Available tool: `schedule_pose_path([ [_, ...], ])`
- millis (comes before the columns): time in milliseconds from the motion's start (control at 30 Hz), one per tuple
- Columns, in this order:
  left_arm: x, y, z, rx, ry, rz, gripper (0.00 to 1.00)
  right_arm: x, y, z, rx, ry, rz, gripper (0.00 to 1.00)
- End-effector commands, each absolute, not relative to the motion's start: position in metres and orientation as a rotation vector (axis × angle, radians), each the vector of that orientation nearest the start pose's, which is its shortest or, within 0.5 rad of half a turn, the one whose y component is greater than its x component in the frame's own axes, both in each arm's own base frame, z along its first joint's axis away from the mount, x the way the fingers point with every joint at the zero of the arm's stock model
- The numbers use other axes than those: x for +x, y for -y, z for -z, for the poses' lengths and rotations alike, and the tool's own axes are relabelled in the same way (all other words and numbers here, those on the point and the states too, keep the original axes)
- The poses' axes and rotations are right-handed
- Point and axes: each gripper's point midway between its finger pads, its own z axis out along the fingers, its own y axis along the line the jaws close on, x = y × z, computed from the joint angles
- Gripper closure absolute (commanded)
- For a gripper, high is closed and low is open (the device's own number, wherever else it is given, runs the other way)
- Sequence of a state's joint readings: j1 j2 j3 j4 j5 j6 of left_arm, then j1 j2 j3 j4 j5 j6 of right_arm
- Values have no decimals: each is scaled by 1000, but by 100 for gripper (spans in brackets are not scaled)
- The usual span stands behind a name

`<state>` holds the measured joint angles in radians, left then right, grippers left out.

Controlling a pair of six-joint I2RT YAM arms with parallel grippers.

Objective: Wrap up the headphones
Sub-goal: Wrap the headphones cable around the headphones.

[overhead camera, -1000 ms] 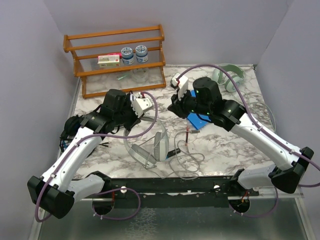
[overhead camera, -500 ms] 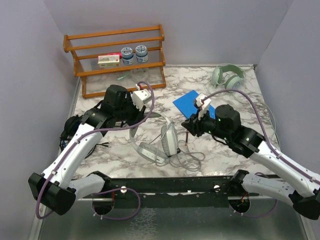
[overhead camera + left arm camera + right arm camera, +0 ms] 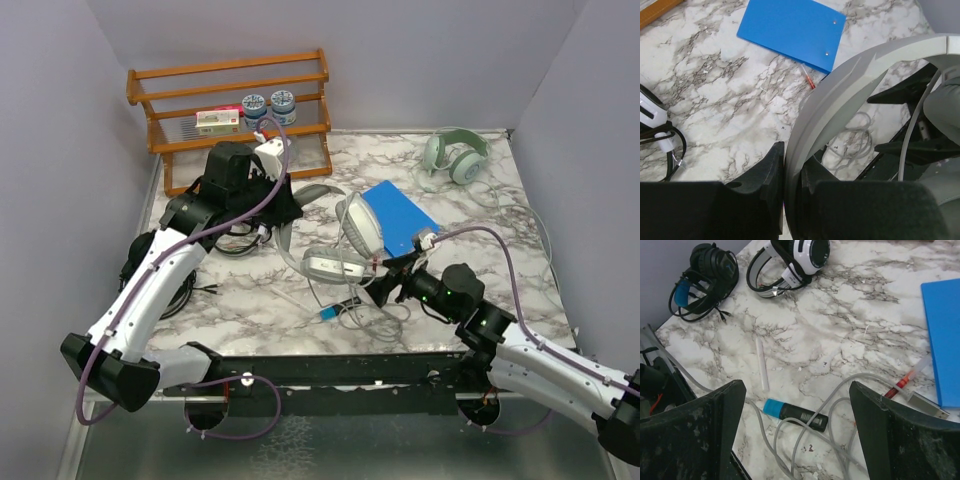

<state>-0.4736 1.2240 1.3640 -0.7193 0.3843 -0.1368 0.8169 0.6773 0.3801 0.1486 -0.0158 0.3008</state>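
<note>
Two grippers, two states. Your left gripper (image 3: 790, 172) is clamped tight on the headband of the grey headphones (image 3: 357, 225), which sit tilted at mid-frame in the top view, one earcup beside the blue folder (image 3: 400, 217). Your right gripper (image 3: 797, 390) gapes wide and holds nothing; it hangs at lower centre, just right of the lower earcup, over the loose cable (image 3: 837, 385) on the table (image 3: 480, 260).

Top cam: high at near edge, facing far over whole table (image 3: 250, 295). Wrist cams: close, looking down. All share blue folder (image 3: 398, 215).
</note>
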Motion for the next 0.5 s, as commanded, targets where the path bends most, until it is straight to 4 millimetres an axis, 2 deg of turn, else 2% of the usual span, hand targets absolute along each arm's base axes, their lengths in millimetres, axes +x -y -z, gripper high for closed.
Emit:
schedule_pose_path([
  [0, 263, 228, -339, 458, -2046, 899, 100, 187, -247, -215, -430, -1524, -1018, 6],
  [100, 259, 228, -353, 416, -2030, 939, 100, 174, -254, -215, -506, -1430, -1089, 6],
  [200, 253, 231, -366, 401, -2011, 985, 100, 159, -274, -213, -662, -1381, -1164, 8],
  [233, 252, 231, -371, 398, -2003, 995, 100, 155, -282, -211, -709, -1381, -1198, 3],
  [300, 251, 232, -376, 393, -1992, 1006, 100, 152, -294, -203, -778, -1388, -1232, 0],
  [467, 253, 235, -383, 368, -1994, 1031, 100, 150, -311, -194, -884, -1368, -1275, 1],
])
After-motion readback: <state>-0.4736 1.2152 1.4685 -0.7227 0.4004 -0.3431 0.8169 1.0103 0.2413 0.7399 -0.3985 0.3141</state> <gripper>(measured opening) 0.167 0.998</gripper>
